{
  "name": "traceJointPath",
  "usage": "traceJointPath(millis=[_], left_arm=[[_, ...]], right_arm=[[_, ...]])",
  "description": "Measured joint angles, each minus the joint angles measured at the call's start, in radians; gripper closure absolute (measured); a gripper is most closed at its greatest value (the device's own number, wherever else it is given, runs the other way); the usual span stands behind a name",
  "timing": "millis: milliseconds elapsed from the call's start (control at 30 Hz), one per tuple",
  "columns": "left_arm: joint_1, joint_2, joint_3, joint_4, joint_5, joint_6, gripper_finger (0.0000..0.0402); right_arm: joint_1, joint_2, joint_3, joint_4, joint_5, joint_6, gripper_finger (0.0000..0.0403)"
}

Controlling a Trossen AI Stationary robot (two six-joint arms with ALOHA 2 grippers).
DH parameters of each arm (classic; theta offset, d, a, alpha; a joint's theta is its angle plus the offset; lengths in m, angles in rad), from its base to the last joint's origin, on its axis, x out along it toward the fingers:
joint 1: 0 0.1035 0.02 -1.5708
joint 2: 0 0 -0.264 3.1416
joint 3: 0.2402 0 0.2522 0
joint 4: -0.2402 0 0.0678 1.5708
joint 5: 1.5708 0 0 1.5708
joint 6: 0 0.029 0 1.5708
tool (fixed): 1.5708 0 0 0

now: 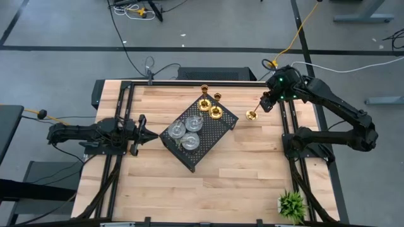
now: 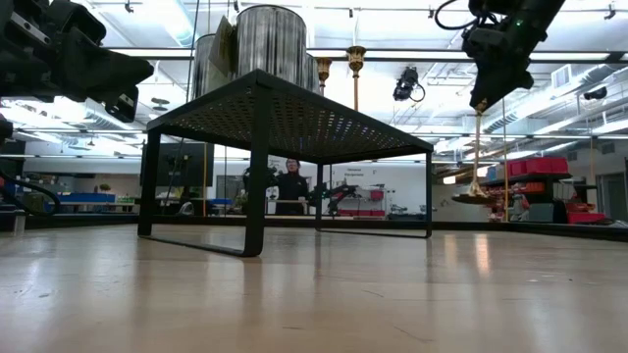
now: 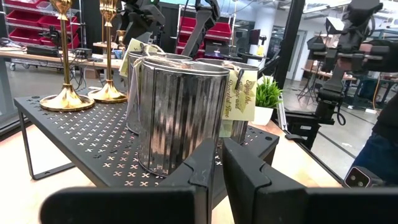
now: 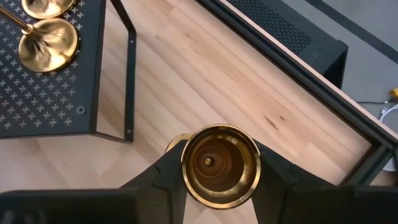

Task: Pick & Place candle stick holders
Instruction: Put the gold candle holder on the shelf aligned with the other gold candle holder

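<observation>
A black perforated tray (image 1: 213, 135) stands in the middle of the table. Three squat silver holders (image 1: 187, 132) stand on it, and they also show in the left wrist view (image 3: 180, 112). Two gold holders (image 1: 210, 107) stand on the tray's far end on their round bases. My right gripper (image 1: 268, 102) is shut on the third gold holder (image 1: 252, 115), right of the tray. My left gripper (image 1: 144, 133) is shut and empty, level, just left of the tray; it also shows in the left wrist view (image 3: 222, 165). My right gripper pinches the gold holder's top cup (image 4: 189, 168) between its two fingers (image 4: 273, 174), one on either side. The fingers come from above, pointing down. The holder hangs upright below them, its stem (image 2: 478, 147) and round base (image 2: 476, 197) clear of the table.
A small green plant (image 1: 291, 203) stands at the table's near right corner. Black frame rails (image 1: 124, 107) run along the table's left, far and right sides. A person (image 2: 291, 184) stands in the room beyond the table. Bare wood lies between the tray and the right rail.
</observation>
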Motion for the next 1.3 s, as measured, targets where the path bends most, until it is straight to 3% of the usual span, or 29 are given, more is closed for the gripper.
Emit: traceJointPath(millis=[500,900,1300], left_arm=[[0.000,0.000,0.000,0.000,0.000,0.000,0.0362],[0.000,0.000,0.000,0.000,0.000,0.000,0.0362],[0.000,0.000,0.000,0.000,0.000,0.000,0.0362]], right_arm=[[0.068,0.002,0.024,-0.018,-0.001,0.023,0.0269],[0.074,0.031,0.284,-0.180,-0.001,-0.009,0.0269],[0.077,0.172,0.539,-0.296,-0.028,-0.055,0.0269]])
